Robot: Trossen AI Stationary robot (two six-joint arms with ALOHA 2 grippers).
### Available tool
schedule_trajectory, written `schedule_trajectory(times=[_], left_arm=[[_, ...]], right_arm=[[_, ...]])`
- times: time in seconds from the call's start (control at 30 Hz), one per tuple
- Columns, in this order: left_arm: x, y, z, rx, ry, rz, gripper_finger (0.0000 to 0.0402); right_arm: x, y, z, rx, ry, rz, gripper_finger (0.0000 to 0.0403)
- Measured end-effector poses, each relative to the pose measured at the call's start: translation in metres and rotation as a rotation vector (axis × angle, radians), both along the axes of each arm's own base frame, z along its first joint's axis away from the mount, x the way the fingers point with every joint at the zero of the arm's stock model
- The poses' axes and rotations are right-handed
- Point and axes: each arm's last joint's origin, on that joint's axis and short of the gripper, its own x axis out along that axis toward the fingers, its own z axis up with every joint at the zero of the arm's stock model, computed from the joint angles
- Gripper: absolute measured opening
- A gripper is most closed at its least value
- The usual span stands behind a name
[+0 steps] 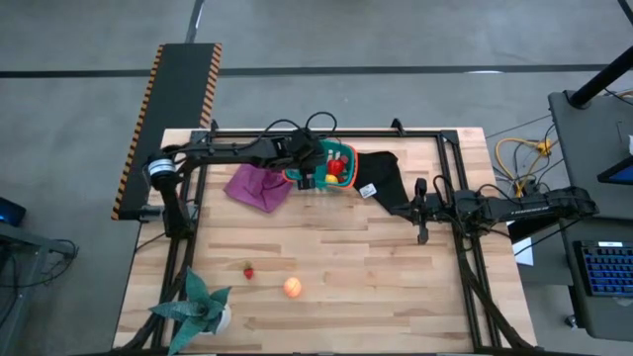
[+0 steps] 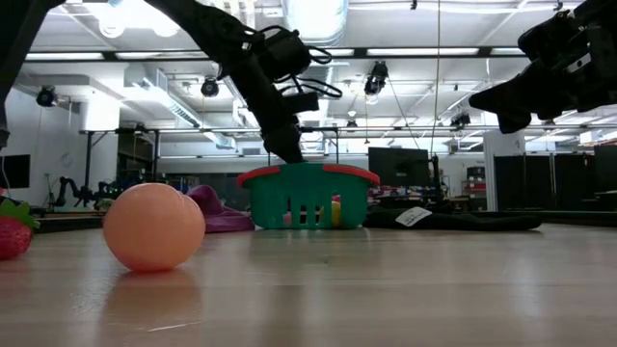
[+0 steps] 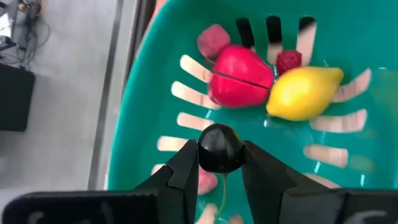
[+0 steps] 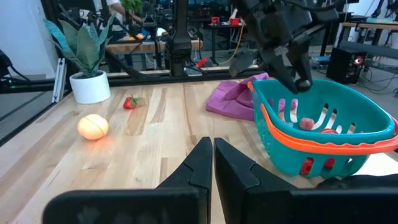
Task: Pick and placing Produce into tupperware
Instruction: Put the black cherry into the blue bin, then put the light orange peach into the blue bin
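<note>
Left gripper (image 3: 219,163) grips a dark fruit (image 3: 219,148) over the basket (image 1: 341,158), beside lemon (image 3: 303,93) and pepper (image 3: 239,76); peach ball (image 1: 292,287) and strawberry (image 1: 248,271) wait near; right gripper (image 4: 213,163) closed, empty.

No text, brand, number or sign can be read in any view. A small white tag (image 1: 368,190) lies on the black cloth (image 1: 388,178), but its print is too small to make out.

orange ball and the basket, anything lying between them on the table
Nothing: in the high view only bare wood runs from the orange ball up to the basket. The small strawberry sits off to the side.
</note>
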Motion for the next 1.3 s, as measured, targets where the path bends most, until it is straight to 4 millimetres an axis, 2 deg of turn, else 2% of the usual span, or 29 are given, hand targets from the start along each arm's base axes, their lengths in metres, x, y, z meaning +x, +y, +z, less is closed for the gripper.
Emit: schedule_trajectory(times=[0.6,0.9,1.3], left_arm=[[-0.0019,0.0085,-0.0055,-0.014,0.009,0.015,0.008],[-0.0019,0.0089,-0.0054,-0.012,0.007,0.017,0.0115],[-0.0019,0.009,-0.0053,-0.008,0.007,0.02,0.012]], right_arm=[[0.0,0.0,-0.0001,0.0,0.001,0.0,0.0009],[0.0,0.0,0.0,0.0,0.0,0.0,0.0009],[0.0,0.0,-0.0001,0.0,0.001,0.0,0.0009]])
